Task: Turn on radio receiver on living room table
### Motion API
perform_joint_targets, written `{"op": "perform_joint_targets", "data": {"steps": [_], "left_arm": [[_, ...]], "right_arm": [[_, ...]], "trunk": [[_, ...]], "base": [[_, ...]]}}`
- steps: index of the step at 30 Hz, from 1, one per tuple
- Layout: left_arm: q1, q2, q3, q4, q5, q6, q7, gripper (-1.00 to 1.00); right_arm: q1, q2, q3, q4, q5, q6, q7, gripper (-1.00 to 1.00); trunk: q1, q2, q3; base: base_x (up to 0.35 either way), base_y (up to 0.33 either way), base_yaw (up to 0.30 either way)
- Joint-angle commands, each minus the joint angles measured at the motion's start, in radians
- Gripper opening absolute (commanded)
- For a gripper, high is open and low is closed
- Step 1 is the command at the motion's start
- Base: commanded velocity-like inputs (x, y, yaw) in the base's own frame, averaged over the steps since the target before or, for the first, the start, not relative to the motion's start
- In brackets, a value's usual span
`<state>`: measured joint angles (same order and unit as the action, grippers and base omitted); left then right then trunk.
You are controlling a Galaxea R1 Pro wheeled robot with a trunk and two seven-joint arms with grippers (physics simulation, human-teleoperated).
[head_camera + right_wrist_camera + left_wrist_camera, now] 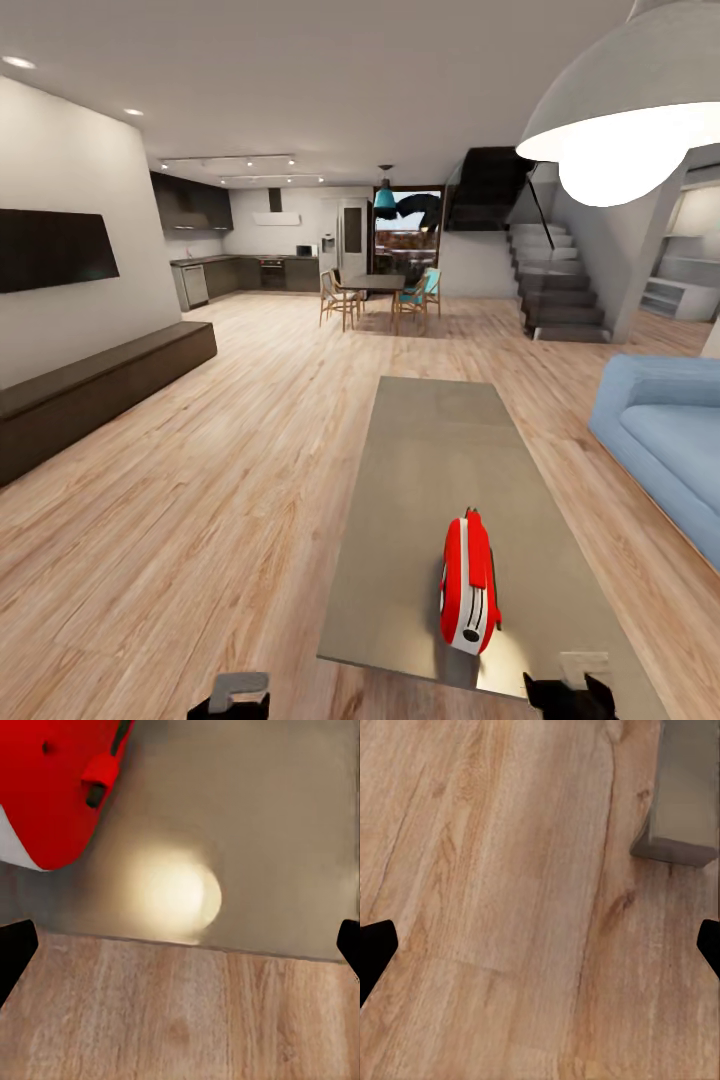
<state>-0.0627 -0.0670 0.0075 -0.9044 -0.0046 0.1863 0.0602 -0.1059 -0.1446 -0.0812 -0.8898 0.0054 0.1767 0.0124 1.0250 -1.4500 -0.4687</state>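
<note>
An open-plan home: sofa (665,440), kitchen (235,265), staircase (555,285), dining table (375,285).

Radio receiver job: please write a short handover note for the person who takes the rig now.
Left tool: open, empty, over the wooden floor beside a corner of the table.
Right tool: open, empty, at the table's near edge, apart from the radio receiver.
Radio receiver: on the table near its near end, just ahead of the robot, slightly to the right.
Done: the robot has arrived at the table.
Left: reach the radio, probably with the right tool, and switch it on. Its dial is not visible from here.
</note>
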Motion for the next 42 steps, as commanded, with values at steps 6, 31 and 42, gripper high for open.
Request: {"op": "perform_joint_targets", "data": {"steps": [6,31,42], "left_arm": [[-0.063,-0.003,0.001,-0.022,0.001,0.015,0.021,1.00],[-0.242,-0.010,0.000,-0.023,0.006,0.023,0.025,1.00],[-0.348,-0.023,0.000,-0.021,0.006,0.078,0.022,1.00]], "right_arm": [[-0.099,0.000,-0.002,-0.075,-0.008,0.111,0.000,1.00],[-0.239,0.019,0.041,-0.279,-0.042,0.423,0.140,1.00],[-0.439,0.019,0.041,-0.239,-0.054,0.603,0.144,1.00]], "trunk": [[0.000,0.000,0.000],[0.000,0.000,0.000],[0.000,0.000,0.000]], "base": [[0.000,0.000,0.000],[0.000,0.000,0.000],[0.000,0.000,0.000]]}}
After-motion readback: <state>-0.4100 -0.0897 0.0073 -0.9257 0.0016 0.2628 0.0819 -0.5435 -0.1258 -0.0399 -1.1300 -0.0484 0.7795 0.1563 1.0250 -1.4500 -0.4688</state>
